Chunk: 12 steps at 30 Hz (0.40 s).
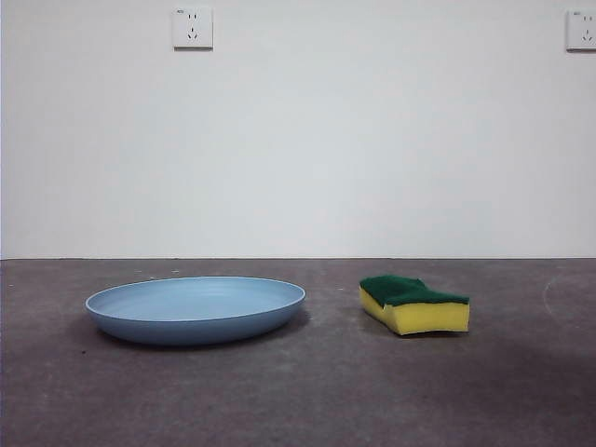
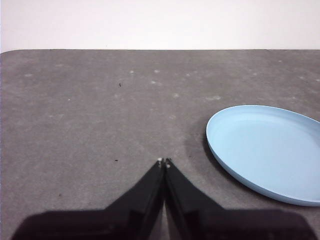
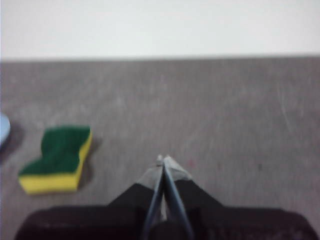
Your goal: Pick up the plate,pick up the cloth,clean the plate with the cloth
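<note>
The light-blue plate (image 1: 196, 308) lies flat on the grey table at the left of the front view; it also shows in the left wrist view (image 2: 265, 150). The cloth, a yellow sponge with a dark green top (image 1: 413, 304), lies to the plate's right, apart from it; it also shows in the right wrist view (image 3: 56, 158). My left gripper (image 2: 163, 161) is shut and empty, above bare table beside the plate. My right gripper (image 3: 163, 159) is shut and empty, above bare table beside the sponge. Neither gripper shows in the front view.
The grey table (image 1: 326, 391) ends at a white wall behind. Two wall sockets (image 1: 192, 28) sit high on the wall. A sliver of the plate's edge (image 3: 2, 127) shows in the right wrist view.
</note>
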Tool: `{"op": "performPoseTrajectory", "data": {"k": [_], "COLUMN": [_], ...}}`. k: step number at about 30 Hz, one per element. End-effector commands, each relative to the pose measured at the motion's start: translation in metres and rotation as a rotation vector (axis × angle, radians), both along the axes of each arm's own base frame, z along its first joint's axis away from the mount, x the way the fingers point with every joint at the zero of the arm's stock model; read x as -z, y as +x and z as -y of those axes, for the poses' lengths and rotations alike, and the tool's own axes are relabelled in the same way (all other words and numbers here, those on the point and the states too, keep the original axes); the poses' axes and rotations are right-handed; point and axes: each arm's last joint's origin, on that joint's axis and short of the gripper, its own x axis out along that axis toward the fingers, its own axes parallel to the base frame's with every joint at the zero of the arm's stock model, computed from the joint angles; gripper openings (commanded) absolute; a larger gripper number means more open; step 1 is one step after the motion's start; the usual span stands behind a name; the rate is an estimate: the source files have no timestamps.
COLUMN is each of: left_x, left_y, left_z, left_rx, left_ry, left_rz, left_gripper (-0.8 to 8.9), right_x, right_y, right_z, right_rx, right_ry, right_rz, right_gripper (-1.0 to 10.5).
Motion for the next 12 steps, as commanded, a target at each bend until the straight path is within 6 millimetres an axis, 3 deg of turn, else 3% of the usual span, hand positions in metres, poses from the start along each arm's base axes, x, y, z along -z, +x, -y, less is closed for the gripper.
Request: {"op": "performPoseTrajectory", "data": {"k": [1, 12], "left_x": [0.0041, 0.0042], "left_y": [0.0006, 0.0006], "left_z": [-0.0003, -0.0003], "left_rx": [-0.007, -0.007], "left_ry": [0.002, 0.002], "left_rz": [-0.008, -0.008], "left_gripper": [-0.03, -0.03], "right_x": [0.0043, 0.0038], "right_y": [0.0003, 0.0003], "right_z": [0.0, -0.0005], "right_rx": [-0.002, -0.01], "right_ry": [0.005, 0.055], "right_rz": [-0.014, -0.017], "right_gripper": [0.0, 0.0]}}
